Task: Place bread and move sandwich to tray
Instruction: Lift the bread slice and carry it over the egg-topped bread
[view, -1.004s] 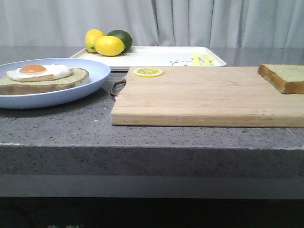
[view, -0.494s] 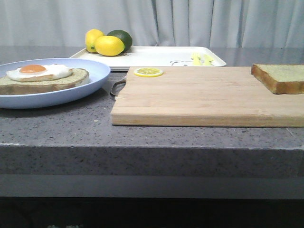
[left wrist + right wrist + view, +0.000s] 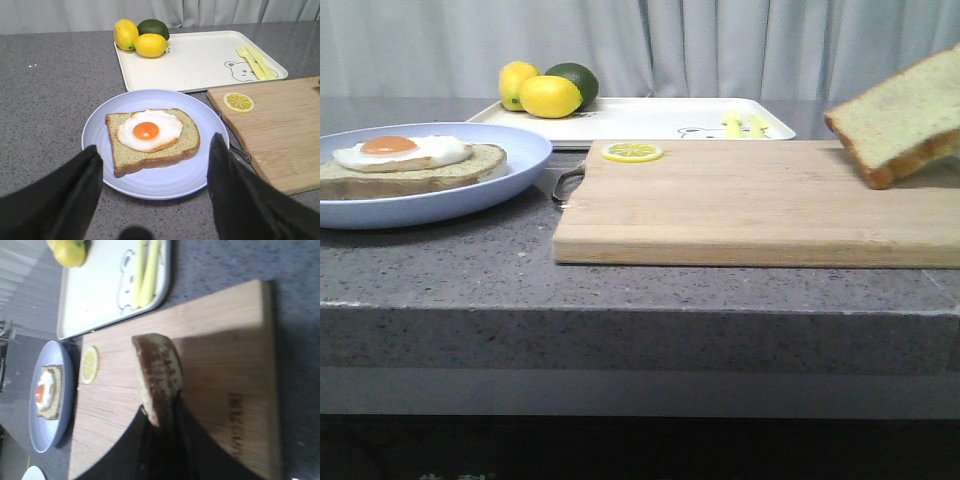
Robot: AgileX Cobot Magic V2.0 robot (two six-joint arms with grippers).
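Brown-crusted bread (image 3: 902, 118) tilted over cutting board (image 3: 760, 200), long axis rising to the right; right gripper (image 3: 161, 421) pinching it, left gripper (image 3: 155, 165) spread w/ nothing held.

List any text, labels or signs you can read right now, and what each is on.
Cutting board: dark characters burned into the wood near one end, too blurred to read.
Tray: a cartoon bear outline only, no words visible.
Bread, plate, fruit: no markings visible.
Dark surface below the counter: faint, cut-off characters, not readable.
No other text appears in any view.
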